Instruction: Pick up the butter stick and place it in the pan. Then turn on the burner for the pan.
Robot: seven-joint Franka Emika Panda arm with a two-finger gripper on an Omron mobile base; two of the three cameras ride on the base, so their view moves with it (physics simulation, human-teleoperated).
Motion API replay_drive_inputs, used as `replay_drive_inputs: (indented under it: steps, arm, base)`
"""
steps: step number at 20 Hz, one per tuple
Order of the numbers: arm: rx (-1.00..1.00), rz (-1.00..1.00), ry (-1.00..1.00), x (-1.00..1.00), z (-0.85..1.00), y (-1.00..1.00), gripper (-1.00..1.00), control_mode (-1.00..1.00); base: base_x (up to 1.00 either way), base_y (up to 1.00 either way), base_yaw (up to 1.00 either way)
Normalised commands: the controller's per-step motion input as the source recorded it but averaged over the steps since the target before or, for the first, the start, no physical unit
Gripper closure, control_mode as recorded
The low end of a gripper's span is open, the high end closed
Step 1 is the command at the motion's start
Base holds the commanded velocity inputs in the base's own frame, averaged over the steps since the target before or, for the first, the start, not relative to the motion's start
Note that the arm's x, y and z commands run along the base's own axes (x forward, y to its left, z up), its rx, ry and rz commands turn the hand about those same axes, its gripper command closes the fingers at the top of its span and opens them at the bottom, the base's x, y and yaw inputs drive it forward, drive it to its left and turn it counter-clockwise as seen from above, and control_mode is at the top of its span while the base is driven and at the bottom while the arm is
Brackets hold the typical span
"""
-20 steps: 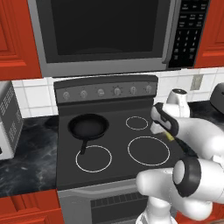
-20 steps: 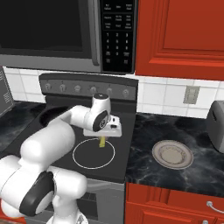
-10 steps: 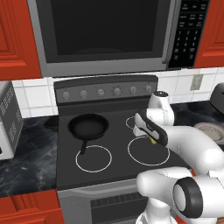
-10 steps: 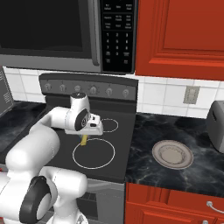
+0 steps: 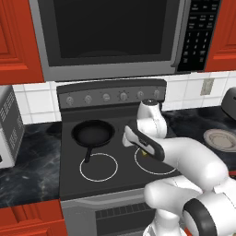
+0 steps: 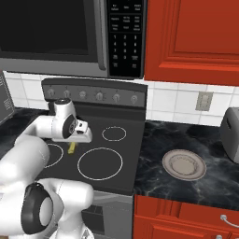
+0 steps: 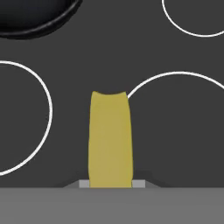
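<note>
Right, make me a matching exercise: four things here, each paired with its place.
Things:
1. butter stick
2. pan
3. plate
4. microwave

Places:
A. on the counter right of the stove
B. above the stove
C. in the shut gripper, over the stovetop
D. on the back left burner

Pairs: 1-C, 2-D, 3-A, 4-B

pan [image 7: 37,17] cut off at top edge, butter stick [image 5: 144,153] plainly visible in the centre, fingers [image 7: 139,184] barely visible
</note>
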Motion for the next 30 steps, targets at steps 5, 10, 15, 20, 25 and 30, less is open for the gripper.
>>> replay_drive_inputs:
  steps: [5,10,15,20,25,30]
  arm:
    - [0.0,0.0,0.0,0.13,0.0,0.67,1.0,-1.0]
    - [0.01,0.0,0.0,0.14,0.08,0.58,1.0,-1.0]
    - [0.04,0.0,0.0,0.36,0.14,0.42,1.0,-1.0]
    - [0.05,0.0,0.0,0.48,0.05,0.22,1.0,-1.0]
    - [0.04,0.0,0.0,0.63,0.0,0.05,1.0,-1.0]
    - [0.0,0.0,0.0,0.46,0.0,0.26,1.0,-1.0]
  base:
    - [0.0,0.0,0.0]
    - [0.0,0.0,0.0]
    - [0.0,0.0,0.0]
    - [0.0,0.0,0.0]
    - [0.0,0.0,0.0]
    - [0.0,0.0,0.0]
